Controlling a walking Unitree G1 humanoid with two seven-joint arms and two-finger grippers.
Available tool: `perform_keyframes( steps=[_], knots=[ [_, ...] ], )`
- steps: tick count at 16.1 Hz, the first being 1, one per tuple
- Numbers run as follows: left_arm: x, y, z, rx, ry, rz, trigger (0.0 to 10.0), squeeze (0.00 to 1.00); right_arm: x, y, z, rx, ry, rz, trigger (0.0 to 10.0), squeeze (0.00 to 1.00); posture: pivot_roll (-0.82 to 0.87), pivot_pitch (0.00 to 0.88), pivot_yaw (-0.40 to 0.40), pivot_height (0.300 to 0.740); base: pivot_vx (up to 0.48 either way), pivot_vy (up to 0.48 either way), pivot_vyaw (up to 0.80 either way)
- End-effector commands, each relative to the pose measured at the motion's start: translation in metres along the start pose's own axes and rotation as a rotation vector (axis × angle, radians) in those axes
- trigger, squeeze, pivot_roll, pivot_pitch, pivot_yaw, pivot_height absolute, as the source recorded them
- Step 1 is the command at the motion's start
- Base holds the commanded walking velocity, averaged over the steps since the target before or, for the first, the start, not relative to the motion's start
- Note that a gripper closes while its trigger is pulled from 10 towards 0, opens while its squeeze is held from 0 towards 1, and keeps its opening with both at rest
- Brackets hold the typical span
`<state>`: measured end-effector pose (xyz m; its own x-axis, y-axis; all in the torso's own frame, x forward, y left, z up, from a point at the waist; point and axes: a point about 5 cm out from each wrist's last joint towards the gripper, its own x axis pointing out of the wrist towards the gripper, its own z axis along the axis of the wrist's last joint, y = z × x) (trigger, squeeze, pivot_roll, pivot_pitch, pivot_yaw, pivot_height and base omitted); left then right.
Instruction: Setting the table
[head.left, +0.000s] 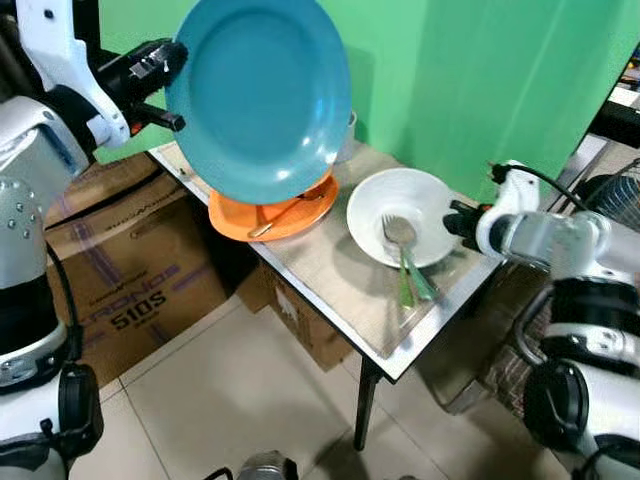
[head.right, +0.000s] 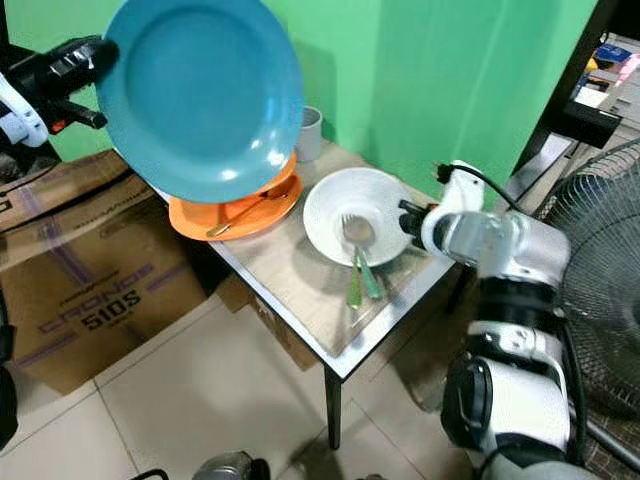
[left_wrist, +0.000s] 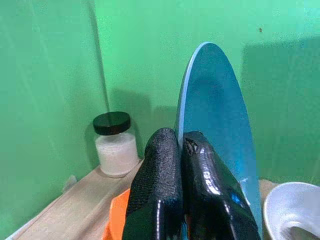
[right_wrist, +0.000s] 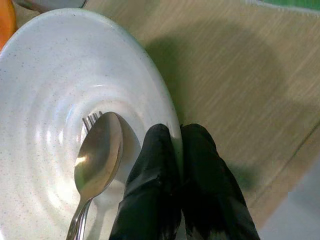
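Blue plate (head.left: 262, 95) hangs tilted above the orange plate (head.left: 240, 221), its rim pinched at nine o'clock by the left gripper (head.left: 170, 88). Stiff, glazed, likely slippery and breakable. The right gripper's (right_wrist: 179, 150) fingers clamp the white bowl's (head.left: 400, 200) rim at three o'clock on the counter (head.left: 330, 280).

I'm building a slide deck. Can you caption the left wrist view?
Left gripper pinches the rim of a blue plate held on edge above the table, jar behind.
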<state>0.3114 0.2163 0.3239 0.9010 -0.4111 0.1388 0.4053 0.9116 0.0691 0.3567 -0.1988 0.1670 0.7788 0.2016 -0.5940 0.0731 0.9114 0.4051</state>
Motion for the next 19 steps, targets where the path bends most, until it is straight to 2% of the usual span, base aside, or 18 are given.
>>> perform_keyframes(
  steps=[1,2,3,5,9,10,11,12,13,14,16,17,18,19],
  knots=[
    [0.0,-0.003,0.015,0.026,-0.062,-0.006,0.0,0.0,0.003,0.006,0.004,-0.005,-0.016,0.009,10.0,0.12,0.05,0.0,0.031,0.74,0.0,0.0,0.0],
    [0.0,-0.002,0.015,0.025,-0.063,-0.004,0.0,0.0,0.005,0.006,0.003,-0.004,-0.014,0.009,10.0,0.62,0.05,0.0,0.031,0.74,0.0,0.0,0.0],
    [0.001,-0.001,0.015,0.026,-0.064,0.001,0.0,0.0,0.006,0.007,0.004,0.002,-0.017,0.011,10.0,0.82,0.05,0.0,0.031,0.74,0.0,0.0,0.0],
    [0.002,0.0,0.019,0.02,-0.082,0.004,0.0,0.0,0.006,0.009,0.012,0.009,-0.037,0.024,10.0,0.98,0.05,0.0,0.033,0.74,0.0,0.0,0.0],
    [0.005,0.002,0.021,0.025,-0.096,0.003,0.0,0.0,-0.003,0.013,0.031,-0.019,-0.097,0.069,10.0,1.0,0.05,0.0,0.038,0.74,0.0,0.0,0.0],
    [0.006,-0.001,0.022,0.022,-0.12,-0.019,0.0,0.0,-0.013,0.013,0.041,-0.053,-0.139,0.095,10.0,1.0,0.05,0.0,0.041,0.74,0.0,0.0,0.0],
    [0.006,-0.004,0.022,-0.004,-0.153,-0.048,0.0,0.0,-0.024,0.011,0.05,-0.096,-0.186,0.113,10.0,0.96,0.06,0.0,0.042,0.74,0.0,0.0,0.0],
    [0.006,-0.01,0.022,-0.043,-0.19,-0.087,0.0,0.0,-0.035,0.009,0.055,-0.135,-0.235,0.137,10.0,0.38,0.05,0.0,0.045,0.74,0.0,0.0,0.0],
    [0.006,-0.014,0.021,-0.068,-0.214,-0.121,0.0,0.0,-0.043,0.009,0.059,-0.165,-0.304,0.155,10.0,0.0,0.05,0.0,0.048,0.74,0.0,0.0,0.0],
    [0.006,-0.02,0.015,-0.105,-0.234,-0.158,0.0,0.0,-0.057,0.008,0.063,-0.235,-0.474,0.187,10.0,0.0,0.05,0.0,0.051,0.74,0.0,0.0,0.0],
    [0.009,-0.024,0.003,-0.189,-0.261,-0.138,0.0,0.0,-0.069,0.004,0.054,-0.299,-0.61,0.193,10.0,0.0,0.05,0.0,0.045,0.74,0.0,0.0,0.0],
    [0.008,-0.027,-0.001,-0.263,-0.315,-0.15,0.0,0.0,-0.076,0.004,0.046,-0.277,-0.649,0.23,10.0,0.0,0.05,0.0,0.044,0.74,0.0,0.0,0.0],
    [0.005,-0.034,-0.005,-0.344,-0.383,-0.198,0.0,0.0,-0.085,0.006,0.033,-0.212,-0.681,0.316,10.0,0.0,0.05,0.0,0.045,0.74,0.0,0.0,0.0],
    [0.003,-0.038,-0.008,-0.378,-0.403,-0.222,0.0,0.0,-0.088,0.006,0.026,-0.175,-0.689,0.358,10.0,0.0,0.04,0.0,0.045,0.74,0.0,0.0,0.0]
  ],
)
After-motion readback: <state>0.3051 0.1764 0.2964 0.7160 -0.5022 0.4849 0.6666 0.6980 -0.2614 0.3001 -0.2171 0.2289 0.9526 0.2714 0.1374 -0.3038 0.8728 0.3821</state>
